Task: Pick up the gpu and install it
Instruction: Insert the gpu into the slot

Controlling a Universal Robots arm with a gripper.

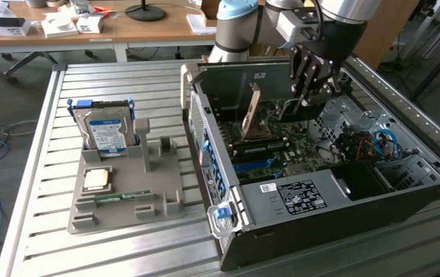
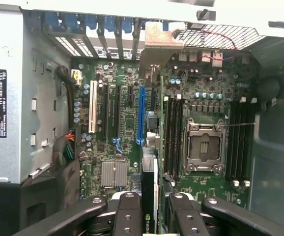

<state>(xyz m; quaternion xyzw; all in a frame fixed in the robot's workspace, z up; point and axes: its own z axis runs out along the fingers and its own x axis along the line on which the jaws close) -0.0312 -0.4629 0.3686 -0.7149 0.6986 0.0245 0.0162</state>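
While one gripper (image 1: 309, 98) hangs over the open computer case (image 1: 312, 242) at the exterior view's upper right, its two fingers (image 2: 128, 211) stand at a narrow gap, clamped on the single gpu (image 2: 149, 196), held edge-on just above the motherboard. Below it lie one blue slot (image 2: 141, 115), one white slot (image 2: 92, 113) and one processor socket (image 2: 203, 146). A tan upright piece (image 1: 252, 109) stands close beside the gripper. On the exterior view's left, a grey tray (image 1: 150, 190) carries one hard drive (image 1: 106, 131), one processor chip (image 1: 97, 179) and one memory stick (image 1: 116, 198).
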